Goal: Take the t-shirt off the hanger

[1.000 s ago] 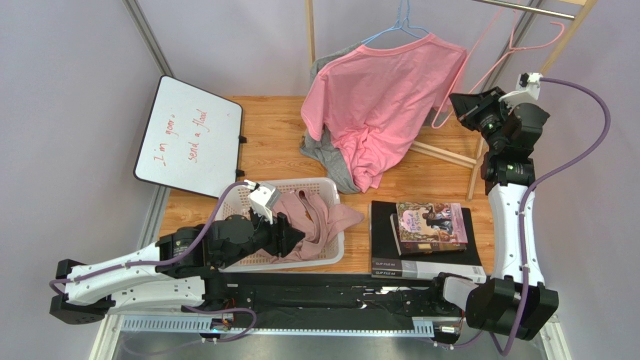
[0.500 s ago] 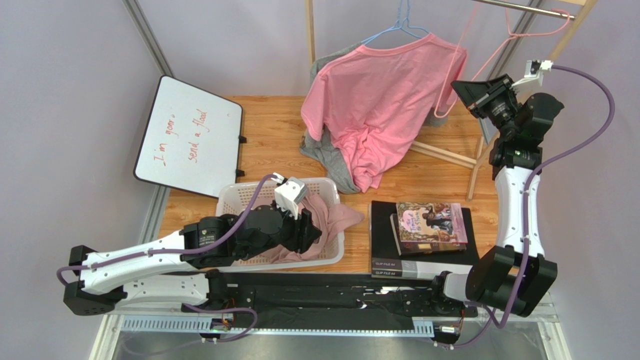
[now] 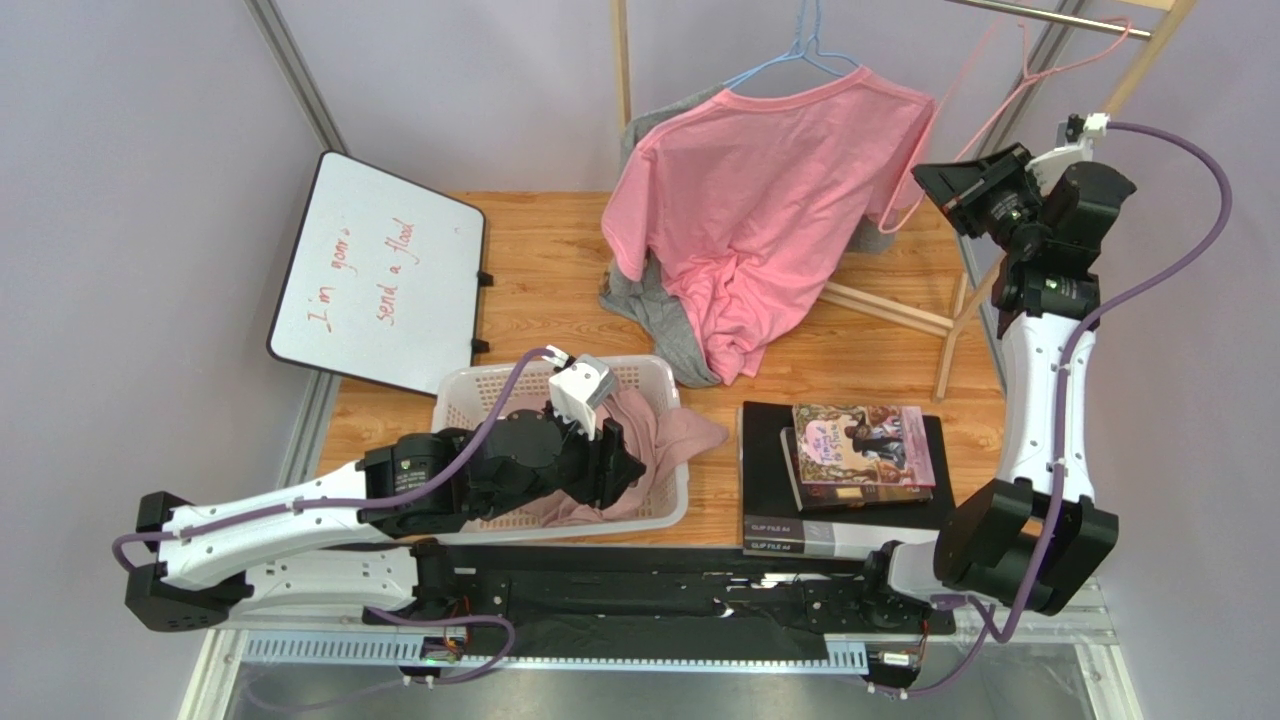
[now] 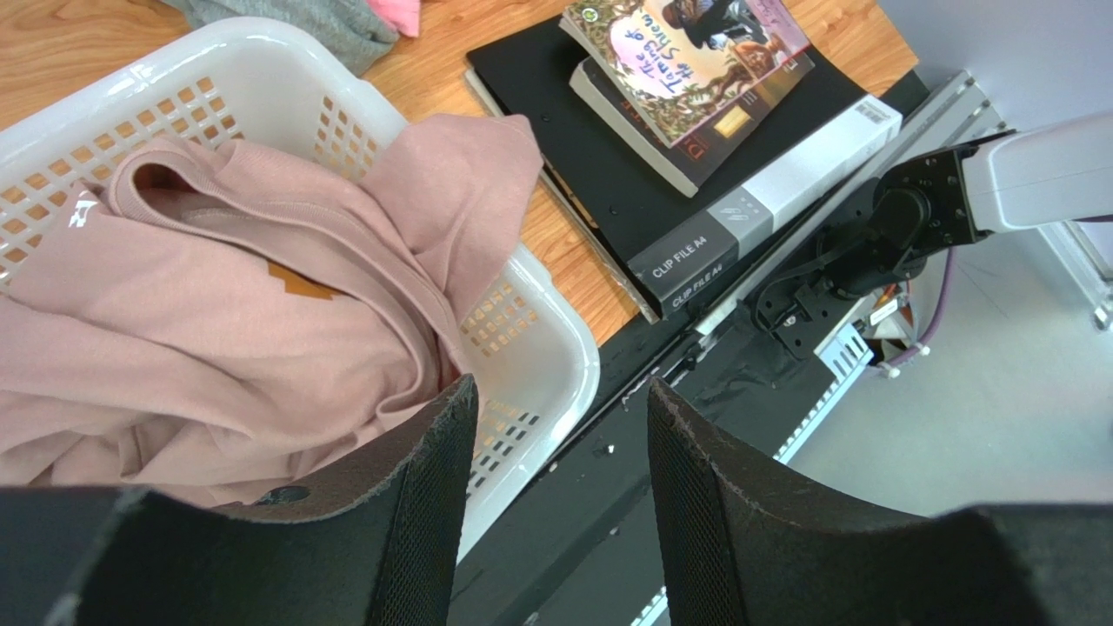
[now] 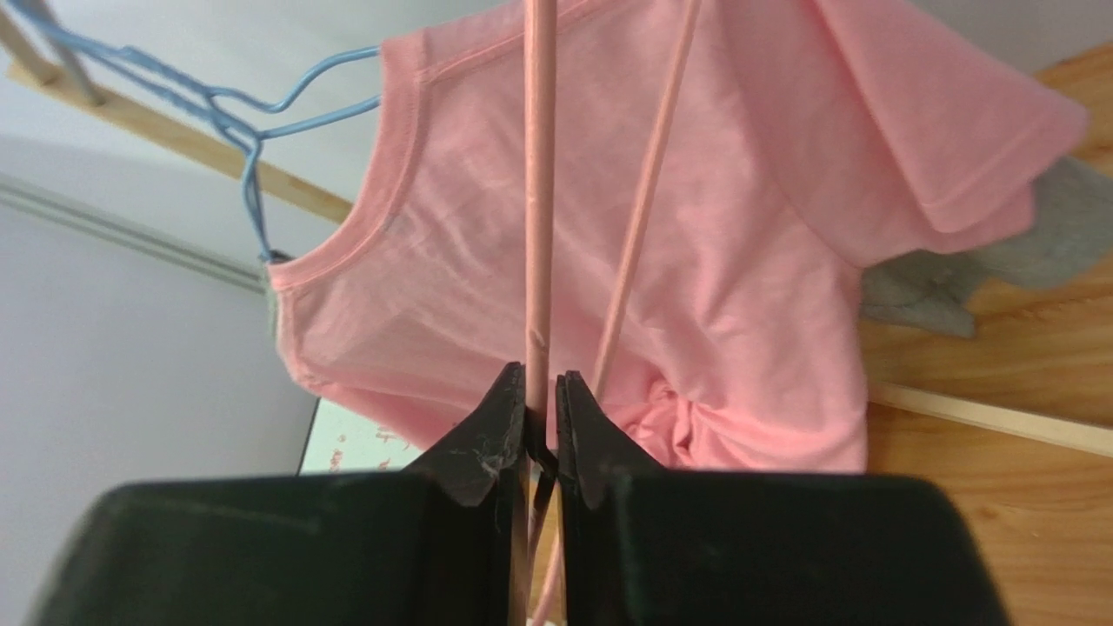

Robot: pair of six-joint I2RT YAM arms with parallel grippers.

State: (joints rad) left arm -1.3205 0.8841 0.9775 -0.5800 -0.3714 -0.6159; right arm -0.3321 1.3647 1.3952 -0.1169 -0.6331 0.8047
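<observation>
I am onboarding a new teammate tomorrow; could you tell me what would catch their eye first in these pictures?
The pink t-shirt hangs on a blue hanger from the rack at the table's far side. To its right, the right end effector is shut on an empty pink hanger. Near the front left, the open left end effector hovers over a basket of clothes.

- On the black box (image 4: 604, 167), just ahead of the left gripper (image 4: 555, 402) and to its right, a grey-and-white edge label reads "CLIP FILE A4".
- The book (image 4: 690, 63) on top of it, farther ahead, has a scripted cover title, upside down but legible.
- The whiteboard (image 3: 383, 278), well apart from the gripper beyond the basket (image 3: 469, 393), has red handwriting, seemingly "I'm gone, send a flood".
</observation>
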